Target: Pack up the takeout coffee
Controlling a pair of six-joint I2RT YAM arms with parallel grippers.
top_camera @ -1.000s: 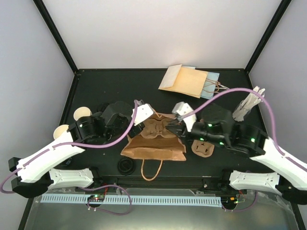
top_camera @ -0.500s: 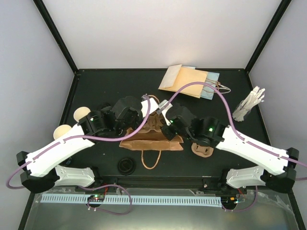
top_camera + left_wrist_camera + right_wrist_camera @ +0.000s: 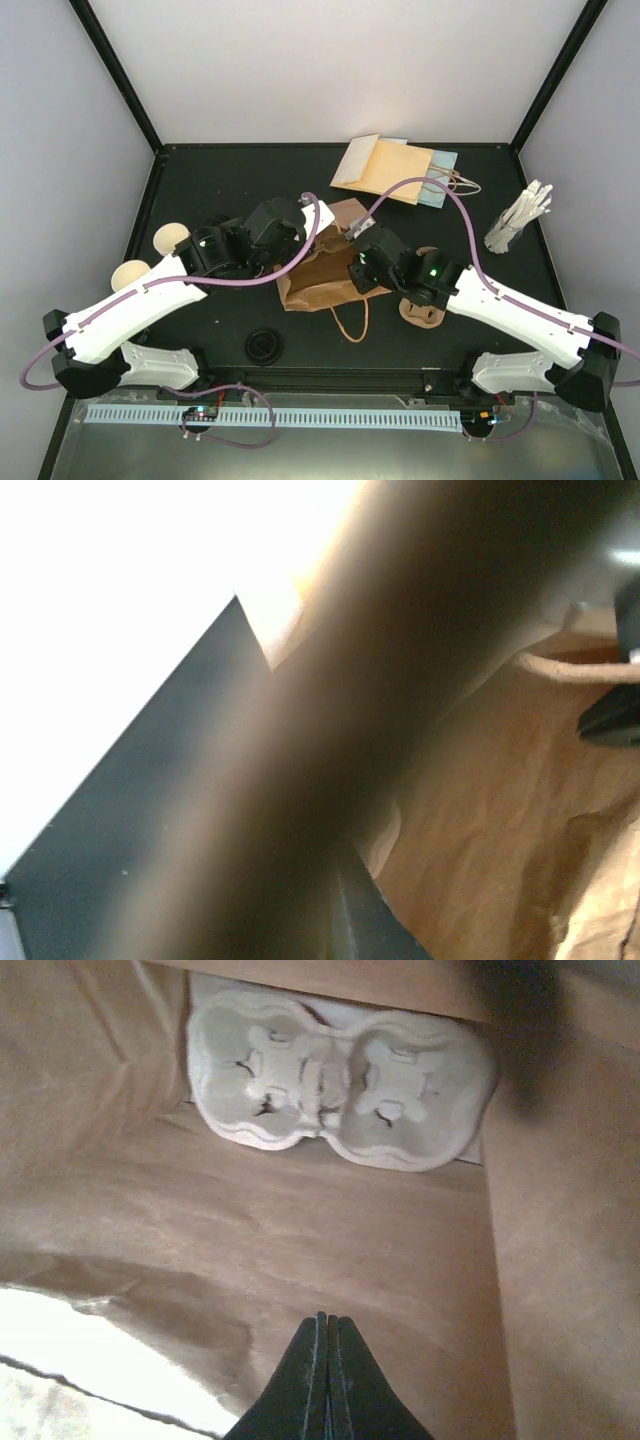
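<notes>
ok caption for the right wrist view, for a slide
Right gripper, shut, looks into the brown paper bag with a moulded-pulp cup carrier at its far end.

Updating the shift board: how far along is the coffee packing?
Done: a carrier sits deep inside the bag. In hand: the right gripper, shut, reaches inside the bag. Left: both cups sit outside on the table, not yet packed.

Up close: a big blurry brown band (image 3: 330, 730) crosses my view; I can't tell what it is.
Right: crinkly brown bag (image 3: 490, 860), its string handle (image 3: 570, 668) above.
Left: dark table (image 3: 110, 860).
</notes>
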